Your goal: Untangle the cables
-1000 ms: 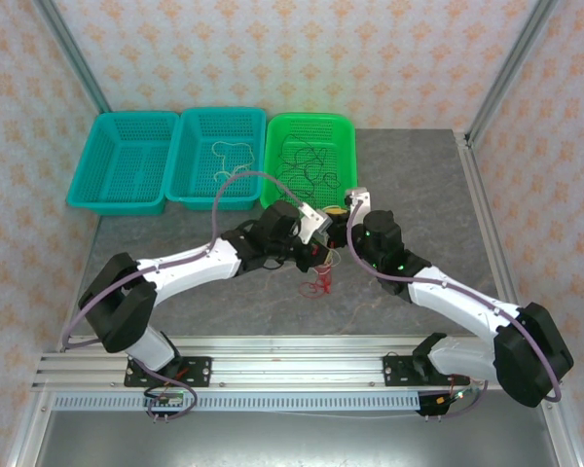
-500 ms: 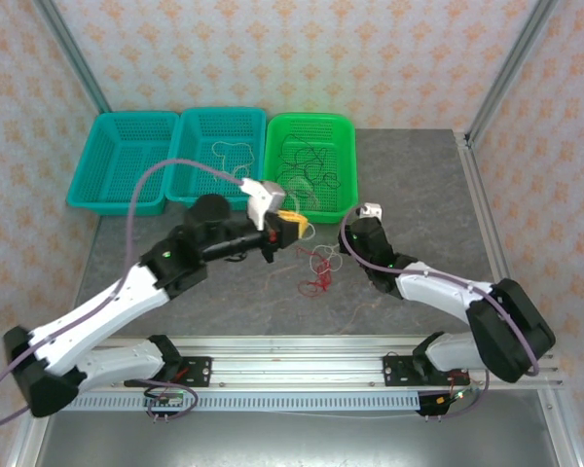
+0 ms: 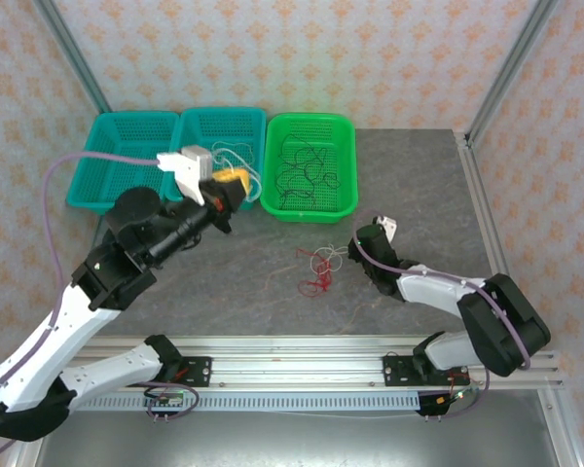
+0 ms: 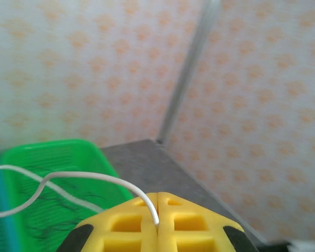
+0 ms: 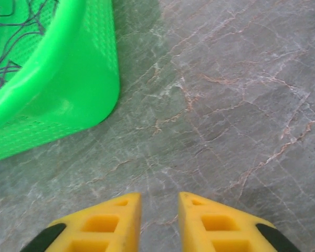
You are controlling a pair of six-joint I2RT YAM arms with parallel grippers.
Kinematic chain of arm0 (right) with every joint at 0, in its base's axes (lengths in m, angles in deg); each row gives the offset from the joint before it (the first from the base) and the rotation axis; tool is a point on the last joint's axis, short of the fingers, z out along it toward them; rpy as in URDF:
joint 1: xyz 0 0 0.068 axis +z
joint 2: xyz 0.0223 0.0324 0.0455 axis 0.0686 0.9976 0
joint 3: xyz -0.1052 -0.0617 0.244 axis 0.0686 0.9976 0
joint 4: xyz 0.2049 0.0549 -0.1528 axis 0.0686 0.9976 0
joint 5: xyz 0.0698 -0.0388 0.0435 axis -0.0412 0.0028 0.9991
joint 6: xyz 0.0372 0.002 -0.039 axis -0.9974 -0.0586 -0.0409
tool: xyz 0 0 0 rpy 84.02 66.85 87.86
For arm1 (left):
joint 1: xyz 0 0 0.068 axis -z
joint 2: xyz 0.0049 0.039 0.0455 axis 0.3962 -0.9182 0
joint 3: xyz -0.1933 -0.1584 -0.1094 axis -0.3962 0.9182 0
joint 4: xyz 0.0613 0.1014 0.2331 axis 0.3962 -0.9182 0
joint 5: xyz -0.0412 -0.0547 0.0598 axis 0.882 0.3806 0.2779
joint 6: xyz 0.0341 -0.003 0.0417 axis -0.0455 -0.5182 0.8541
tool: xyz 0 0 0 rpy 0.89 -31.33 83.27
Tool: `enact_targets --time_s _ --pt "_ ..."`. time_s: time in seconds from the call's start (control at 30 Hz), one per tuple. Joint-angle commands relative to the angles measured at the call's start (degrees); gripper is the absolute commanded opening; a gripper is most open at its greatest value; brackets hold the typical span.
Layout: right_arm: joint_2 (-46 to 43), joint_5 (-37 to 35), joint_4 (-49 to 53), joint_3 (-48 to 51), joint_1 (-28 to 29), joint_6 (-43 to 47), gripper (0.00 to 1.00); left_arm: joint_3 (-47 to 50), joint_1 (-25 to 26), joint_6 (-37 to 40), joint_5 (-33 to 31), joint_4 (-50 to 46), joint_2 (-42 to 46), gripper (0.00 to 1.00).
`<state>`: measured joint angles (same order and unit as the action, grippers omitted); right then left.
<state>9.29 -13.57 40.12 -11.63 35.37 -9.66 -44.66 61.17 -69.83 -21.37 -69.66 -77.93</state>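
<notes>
Left wrist view: a white cable point(image 4: 68, 180) is pinched in the closed left claw point(image 4: 157, 209), raised over a teal basket point(image 3: 224, 112). A red and white tangle of cables point(image 3: 318, 269) is seen lying on the surface point(image 3: 419, 185). The right claw point(image 5: 160, 220) is held narrowly apart, empty, beside the green basket point(image 5: 68, 79).

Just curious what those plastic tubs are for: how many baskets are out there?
3. In a row at the far edge of the table: one teal basket on the left, a second teal basket in the middle, a green basket on the right. None seems hidden.
</notes>
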Motion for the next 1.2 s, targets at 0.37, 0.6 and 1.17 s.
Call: enact_targets --time_s 0.37,0.6,1.17 --pt "-27.76 7.85 7.69 -2.23 -0.2 1.3 0.75 -23.79 -31.3 -9.62 9.07 -4.92 -39.53 0.0" --pt "-35.79 5.19 12.95 -2.79 -0.24 1.18 0.76 -44.43 -34.0 -7.63 10.59 -16.5 -59.65 0.21" --pt "-33.62 1.11 12.65 -1.29 -0.24 -0.93 0.78 -23.36 -32.13 -15.7 21.6 -8.72 -36.48 0.72"
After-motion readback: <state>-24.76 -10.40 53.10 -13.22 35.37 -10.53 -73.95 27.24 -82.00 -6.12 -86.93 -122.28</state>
